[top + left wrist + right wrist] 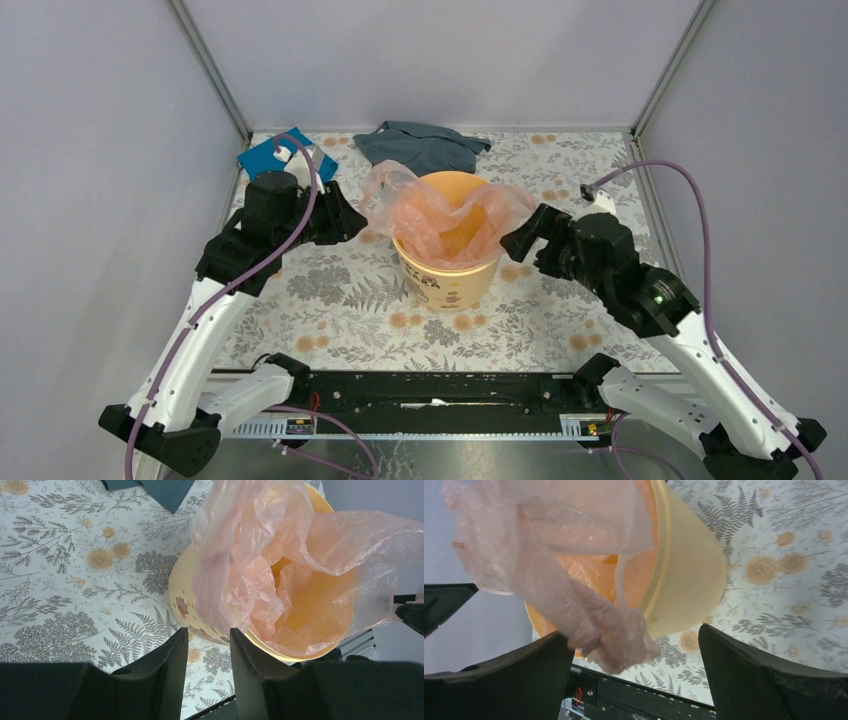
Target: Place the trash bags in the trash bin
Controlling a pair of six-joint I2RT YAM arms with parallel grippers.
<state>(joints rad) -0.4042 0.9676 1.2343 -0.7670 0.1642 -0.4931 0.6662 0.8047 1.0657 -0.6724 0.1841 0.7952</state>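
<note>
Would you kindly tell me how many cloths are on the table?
2. A teal cloth lies far left, partly behind the left arm; a grey cloth lies at the far edge behind the bucket. More could be hidden behind the arms.

trash bin [446, 285] floor: hidden under bag [440, 225] | bin marks: too small to read | teal cloth [258, 160]: part behind left arm [250, 240]

The trash bin [447, 275] stands in the middle of the bench [330, 290]. The trash bag [440, 225] sits in it and spills over the rim on the left and right. The rear cloth [420, 145] lies just behind the bin, and the corner cloth [262, 158] lies at the far left. The left gripper [356, 218] is just left of the bin and the right gripper [516, 240] just right of it.
</note>
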